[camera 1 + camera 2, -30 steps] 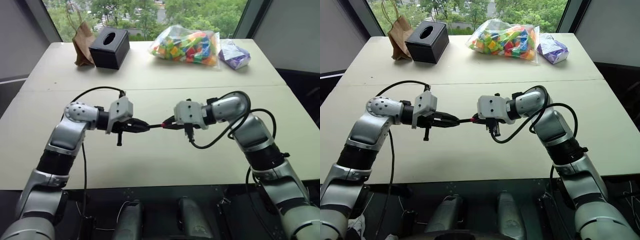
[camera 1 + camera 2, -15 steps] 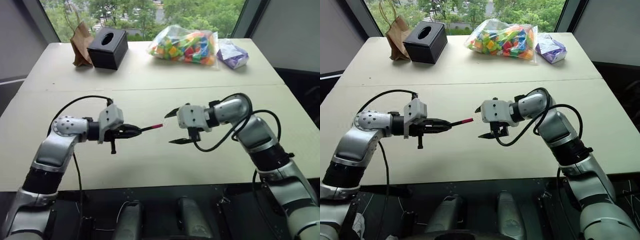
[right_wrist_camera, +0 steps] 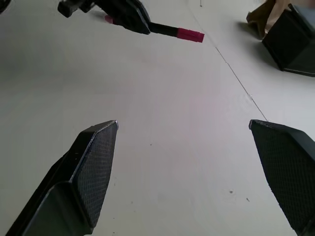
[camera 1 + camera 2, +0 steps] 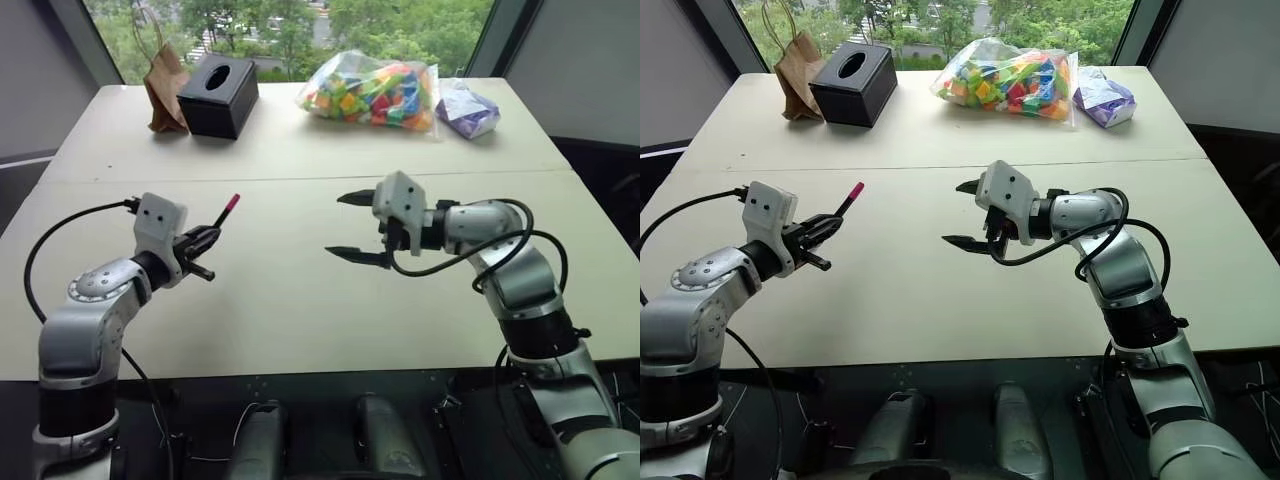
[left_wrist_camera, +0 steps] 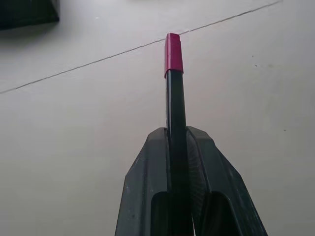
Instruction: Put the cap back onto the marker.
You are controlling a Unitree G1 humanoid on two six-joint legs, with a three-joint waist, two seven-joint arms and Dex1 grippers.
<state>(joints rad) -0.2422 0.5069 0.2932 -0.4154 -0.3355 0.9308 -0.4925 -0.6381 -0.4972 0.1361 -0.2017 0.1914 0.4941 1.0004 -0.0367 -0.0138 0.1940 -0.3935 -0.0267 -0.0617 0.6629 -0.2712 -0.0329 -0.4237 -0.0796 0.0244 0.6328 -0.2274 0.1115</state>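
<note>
left gripper [image 4: 203, 240]: pinching the marker [image 5: 175, 128], held above the bench [image 4: 300, 300] on the left
marker: points up and away, cap [image 5: 173, 54] seated on its far end
right gripper [image 4: 348, 226]: spread wide, nothing in it, well apart from the marker
bench back edge: paper bag [image 4: 164, 90], black tissue box [image 4: 219, 95], bag of coloured blocks [image 4: 372, 92], purple packet [image 4: 466, 108]

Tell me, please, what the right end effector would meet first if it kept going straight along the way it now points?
Probably the bare tabletop. The open right end effector aims leftward and slightly down; the capped marker sits off that line, though depth is unclear.
</note>
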